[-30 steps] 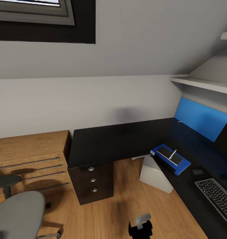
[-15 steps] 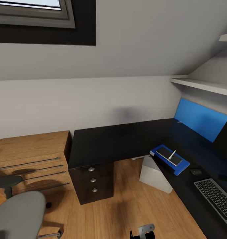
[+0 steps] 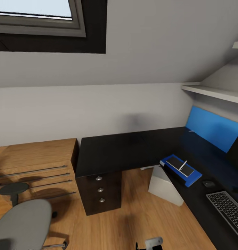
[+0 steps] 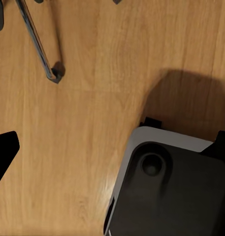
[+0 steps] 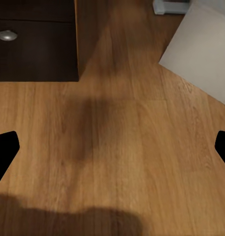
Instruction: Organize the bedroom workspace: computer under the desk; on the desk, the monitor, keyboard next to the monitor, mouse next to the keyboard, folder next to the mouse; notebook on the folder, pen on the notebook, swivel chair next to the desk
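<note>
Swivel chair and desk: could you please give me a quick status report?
Right gripper open, empty, over bare floor. Folder, notebook, pen stacked on desk. Swivel chair apart from desk, by wooden chest.

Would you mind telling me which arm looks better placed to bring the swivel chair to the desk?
Probably the left: the swivel chair sits at the robot's left, and its chrome base lies below the left wrist camera; the desk lies right.

- We're in an attic room used as a home office: sloped ceiling, skylight (image 3: pixel 35 17).
- We see a black L-shaped desk (image 3: pixel 132 146), keyboard (image 3: pixel 228 210), swivel chair (image 3: pixel 23 225), wooden drawer chest (image 3: pixel 32 166), plank floor (image 3: pixel 139 222).
</note>
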Tool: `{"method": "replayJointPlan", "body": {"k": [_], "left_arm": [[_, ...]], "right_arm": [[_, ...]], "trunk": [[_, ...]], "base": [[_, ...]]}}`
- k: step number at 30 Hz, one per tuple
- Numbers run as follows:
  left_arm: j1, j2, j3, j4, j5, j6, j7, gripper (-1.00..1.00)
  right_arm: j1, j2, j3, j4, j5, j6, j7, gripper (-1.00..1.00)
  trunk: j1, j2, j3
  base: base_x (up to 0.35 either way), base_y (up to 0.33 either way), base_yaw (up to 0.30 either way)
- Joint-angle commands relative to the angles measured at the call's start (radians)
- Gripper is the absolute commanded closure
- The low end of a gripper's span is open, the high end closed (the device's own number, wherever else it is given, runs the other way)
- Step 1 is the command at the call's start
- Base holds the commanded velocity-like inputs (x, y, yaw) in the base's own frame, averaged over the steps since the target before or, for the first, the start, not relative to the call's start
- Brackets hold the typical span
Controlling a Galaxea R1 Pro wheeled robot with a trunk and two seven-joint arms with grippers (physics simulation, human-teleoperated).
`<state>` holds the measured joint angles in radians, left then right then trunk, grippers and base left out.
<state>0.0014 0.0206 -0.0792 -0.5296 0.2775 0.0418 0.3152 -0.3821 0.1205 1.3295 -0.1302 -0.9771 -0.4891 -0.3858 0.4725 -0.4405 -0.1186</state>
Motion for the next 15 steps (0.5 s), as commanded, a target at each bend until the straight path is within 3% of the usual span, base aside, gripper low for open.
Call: {"method": "replayJointPlan", "body": {"k": [1, 6, 15], "left_arm": [[0.0, 0.002, -0.008, -0.003, 0.007, 0.004, 0.009, -1.0], [0.0, 0.003, -0.008, -0.002, 0.008, 0.003, 0.008, -1.0], [0.0, 0.003, -0.008, -0.001, 0.007, -0.009, 0.009, -1.0]], "right_arm": [[-0.001, 0.0, 0.009, -0.001, -0.006, -0.003, -0.006, -1.0], [0.0, -0.002, 0.009, 0.024, -0.001, -0.011, -0.005, -1.0], [0.0, -0.005, 0.01, 0.033, 0.003, -0.038, -0.004, -1.0]], "trunk": [[-0.003, 0.006, 0.003], [-0.022, 0.04, 0.025], [-0.022, 0.04, 0.036]], "base": [[0.0, 0.0, 0.146], [0.0, 0.0, 0.175], [0.0, 0.0, 0.202]]}}
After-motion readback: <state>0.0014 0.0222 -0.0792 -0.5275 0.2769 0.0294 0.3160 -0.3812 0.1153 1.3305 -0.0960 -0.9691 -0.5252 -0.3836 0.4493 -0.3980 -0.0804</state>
